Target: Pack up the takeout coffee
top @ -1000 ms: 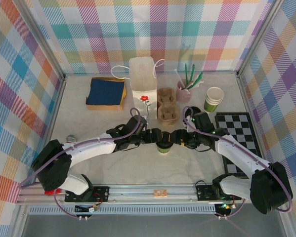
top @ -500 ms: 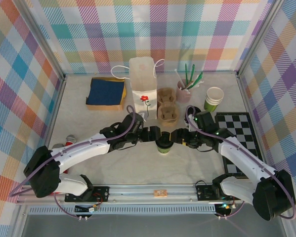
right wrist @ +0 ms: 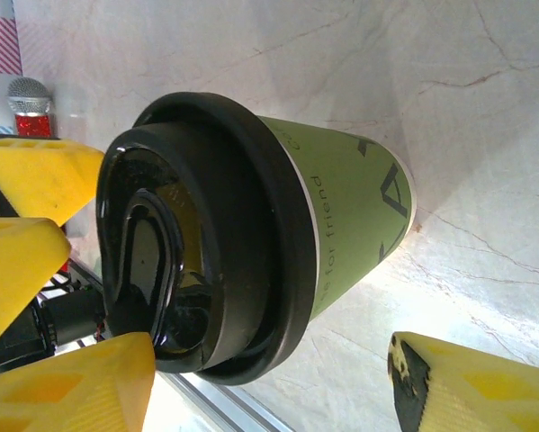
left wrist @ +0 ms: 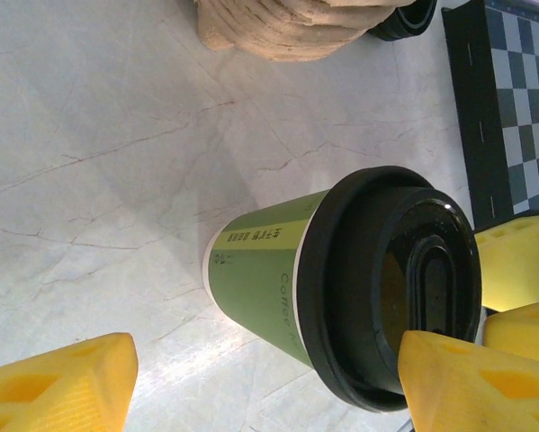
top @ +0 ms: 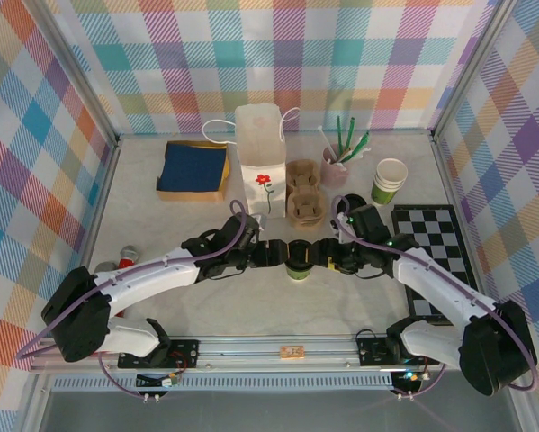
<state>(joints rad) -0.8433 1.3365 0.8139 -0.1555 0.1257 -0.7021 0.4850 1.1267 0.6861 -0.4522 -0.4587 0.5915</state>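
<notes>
From above, the takeout coffee (top: 297, 262) stands upright on the pale tabletop (top: 251, 306), about midway across and just in front of the brown cardboard cup carrier (top: 304, 193). The left end effector (top: 281, 255) reaches in from the left and the right end effector (top: 319, 257) from the right, and they meet at the cup from opposite sides. Behind them stand a white paper bag (top: 258, 162) with a red flower on it, a pink pot (top: 334, 167) of green and white sticks and a lidless green cup (top: 389, 182). A checkered mat (top: 431, 238) lies to the right. At the left wrist, the takeout coffee (left wrist: 341, 288) sits between the yellow fingers (left wrist: 53, 385) of the left end effector (left wrist: 265, 360), which is spread wide. One finger meets the black lid's rim, though I cannot tell whether it touches, and the other stands well off the green wall with bare tabletop between. Two more yellow fingers (left wrist: 517, 261) crowd the lid's far side, with the checkered mat beyond. At the right wrist, the takeout coffee (right wrist: 251, 234) fills the middle, its lid toward the camera. The right end effector (right wrist: 271, 362) is likewise released. One finger (right wrist: 71, 387) lies close under the lid's edge and the other (right wrist: 467, 387) is clear of the cup. The other arm's yellow fingers (right wrist: 35, 180) press in beside the lid on the left. The cup's base rests on the tabletop in both close views.
</notes>
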